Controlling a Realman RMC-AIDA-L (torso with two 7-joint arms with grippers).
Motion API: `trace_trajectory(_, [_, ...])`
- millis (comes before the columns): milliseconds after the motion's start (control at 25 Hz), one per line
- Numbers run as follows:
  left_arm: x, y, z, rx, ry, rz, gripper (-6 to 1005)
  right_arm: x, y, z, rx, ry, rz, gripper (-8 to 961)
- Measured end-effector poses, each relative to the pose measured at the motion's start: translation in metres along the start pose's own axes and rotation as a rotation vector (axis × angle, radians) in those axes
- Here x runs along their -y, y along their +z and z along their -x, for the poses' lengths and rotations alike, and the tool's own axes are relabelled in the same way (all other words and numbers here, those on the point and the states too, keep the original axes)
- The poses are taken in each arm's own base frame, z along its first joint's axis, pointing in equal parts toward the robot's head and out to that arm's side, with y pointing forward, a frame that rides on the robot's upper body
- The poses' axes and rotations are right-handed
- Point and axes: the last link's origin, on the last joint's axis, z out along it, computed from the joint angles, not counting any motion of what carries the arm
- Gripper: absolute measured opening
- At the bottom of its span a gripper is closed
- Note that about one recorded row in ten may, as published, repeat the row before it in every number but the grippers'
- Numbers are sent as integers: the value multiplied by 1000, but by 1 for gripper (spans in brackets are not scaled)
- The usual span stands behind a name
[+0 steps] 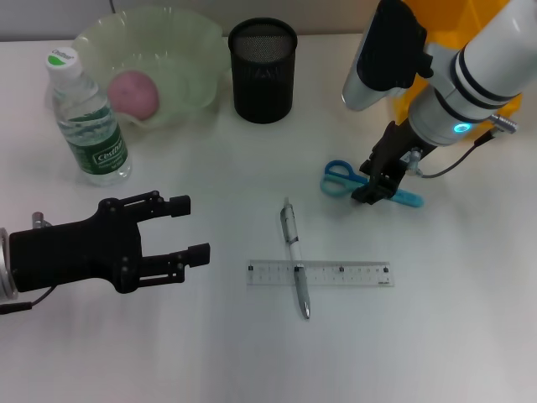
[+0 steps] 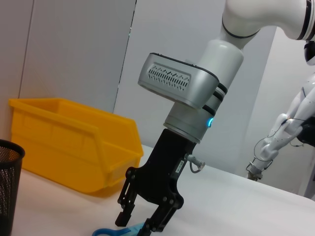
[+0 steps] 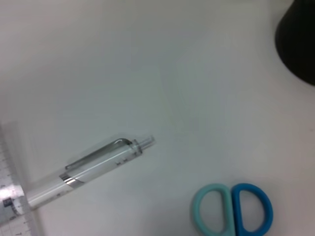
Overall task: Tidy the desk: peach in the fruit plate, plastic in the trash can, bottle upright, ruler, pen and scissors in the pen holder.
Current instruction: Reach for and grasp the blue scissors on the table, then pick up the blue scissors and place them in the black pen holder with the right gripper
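The blue scissors [image 1: 340, 179] lie flat on the white desk at the right, handles also in the right wrist view [image 3: 231, 214]. My right gripper [image 1: 379, 191] stands over their blades, open, fingers straddling them [image 2: 142, 219]. A clear pen [image 1: 294, 256] lies across a transparent ruler [image 1: 319, 274] in the middle. The black mesh pen holder [image 1: 263, 71] stands at the back. The pink peach [image 1: 132, 92] rests in the pale green fruit plate [image 1: 180, 38]. The bottle [image 1: 88, 117] stands upright at the left. My left gripper [image 1: 191, 228] is open near the front left, holding nothing. The plastic is out of view.
A yellow bin [image 2: 64, 142] stands at the back right, behind my right arm. The right wrist view shows the pen [image 3: 88, 169], the ruler's end [image 3: 10, 206] and the pen holder's edge [image 3: 298, 44]. Bare desk lies at the front right.
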Motion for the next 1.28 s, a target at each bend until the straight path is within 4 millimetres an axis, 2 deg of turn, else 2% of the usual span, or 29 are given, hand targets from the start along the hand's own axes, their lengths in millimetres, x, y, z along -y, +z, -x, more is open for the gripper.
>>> trace_trajectory(280, [0, 0, 0, 1, 1, 0, 787, -1, 3, -1, 1, -1, -5, 450])
trace_trajectory(600, [0, 0, 0, 1, 0, -1, 787, -2, 6, -1, -7, 2, 1, 361])
trace_trajectory(800, [1, 0, 0, -1, -2, -3, 787, -2, 7, -1, -10, 6, 5, 364])
trace_trajectory(1000, [1, -1, -1, -3, -1, -3, 787, -2, 6, -1, -4, 13, 1, 262])
trace_trajectory(1280, [0, -3, 0, -4, -3, -5, 787, -2, -11, 9, 109, 45, 24, 244])
